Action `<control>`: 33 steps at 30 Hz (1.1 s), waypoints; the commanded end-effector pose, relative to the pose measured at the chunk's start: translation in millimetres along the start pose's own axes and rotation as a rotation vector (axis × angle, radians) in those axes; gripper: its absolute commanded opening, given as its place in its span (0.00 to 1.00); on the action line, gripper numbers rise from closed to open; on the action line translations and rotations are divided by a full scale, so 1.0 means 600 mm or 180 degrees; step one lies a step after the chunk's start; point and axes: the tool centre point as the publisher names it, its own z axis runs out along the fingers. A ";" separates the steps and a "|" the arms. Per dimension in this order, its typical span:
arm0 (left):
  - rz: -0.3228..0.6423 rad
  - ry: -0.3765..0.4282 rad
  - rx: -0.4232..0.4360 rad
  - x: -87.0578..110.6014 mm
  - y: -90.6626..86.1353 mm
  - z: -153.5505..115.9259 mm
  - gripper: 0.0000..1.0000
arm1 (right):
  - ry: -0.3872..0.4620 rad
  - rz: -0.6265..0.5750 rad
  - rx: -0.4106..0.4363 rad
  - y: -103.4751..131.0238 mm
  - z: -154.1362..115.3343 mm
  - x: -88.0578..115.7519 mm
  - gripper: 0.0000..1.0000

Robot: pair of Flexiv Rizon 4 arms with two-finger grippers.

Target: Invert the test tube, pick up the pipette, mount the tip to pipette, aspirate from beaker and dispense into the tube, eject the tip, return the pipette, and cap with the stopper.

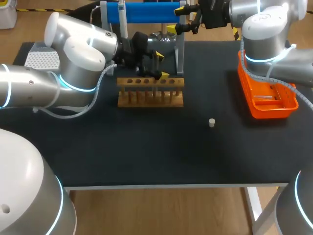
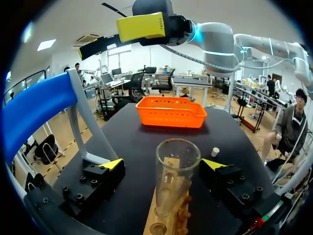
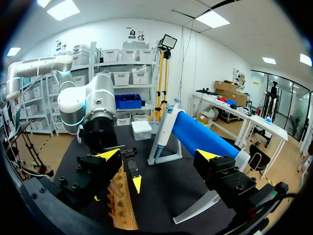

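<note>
Head view: my left gripper (image 1: pixel 160 66) hangs over the rack (image 1: pixel 150 93), upper centre. Left wrist view: the test tube (image 2: pixel 177 171) stands upright in the rack between wide-open fingers, untouched; I'd centre on it, then close gently. Right wrist view: right gripper (image 3: pixel 158 155) spread wide, gripping nothing, pipette (image 3: pixel 203 137) just ahead.

The head camera looks down from above and behind, far enough to take in the whole black counter (image 1: pixel 146 156). The left wrist camera sits low and close over the wooden rack (image 2: pixel 171 223), facing across the counter toward the orange basket (image 2: pixel 171 111). The right wrist camera faces the other way, toward the left arm (image 3: pixel 90 110). All three share the rack and the blue bar of the pipette (image 1: pixel 146 12) stand.
</note>
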 end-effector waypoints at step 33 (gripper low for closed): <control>-0.0002 0.0003 -0.0003 0.000 -0.001 -0.001 1.00 | -0.0625 0.0055 0.0331 -0.078 -0.185 0.081 1.00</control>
